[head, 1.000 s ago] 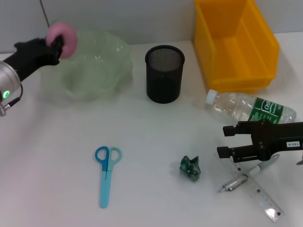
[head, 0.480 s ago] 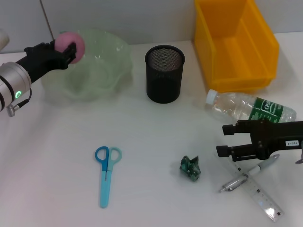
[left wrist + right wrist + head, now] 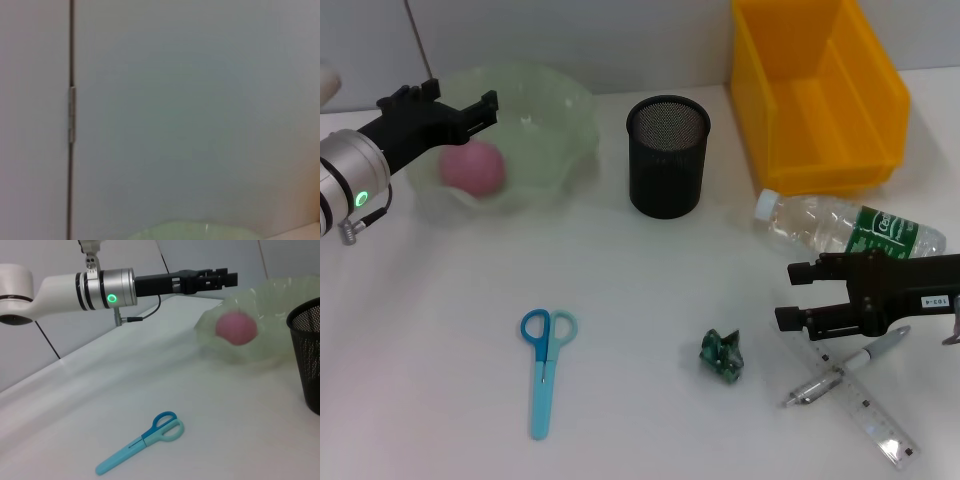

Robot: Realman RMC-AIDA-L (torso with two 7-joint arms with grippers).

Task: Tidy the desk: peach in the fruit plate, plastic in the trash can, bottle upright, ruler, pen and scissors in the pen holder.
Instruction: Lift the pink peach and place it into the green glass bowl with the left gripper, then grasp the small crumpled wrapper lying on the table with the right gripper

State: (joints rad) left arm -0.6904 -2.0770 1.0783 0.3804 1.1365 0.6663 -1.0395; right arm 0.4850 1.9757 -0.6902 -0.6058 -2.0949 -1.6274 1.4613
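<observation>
Peach: lies inside the green fruit plate, on its left half; half a second ago it sat clamped in the left end effector above the rim.
Left end effector: fingers spread wide and empty, held over the plate's left rim, just above the peach.
Right end effector: fingers apart, holding nothing, low over the desk beside the pen; barely moved since earlier.
Pen holder: black mesh cup, upright, between the plate and the yellow bin.
Bottle: on its side in front of the bin, cap pointing left, just behind the right end effector.
Pen and ruler: crossed on the desk at the right front, partly under the right arm.
Plastic: crumpled green scrap, near the right end effector's left side.
Scissors: blue, flat at the left front, well apart from everything else.
</observation>
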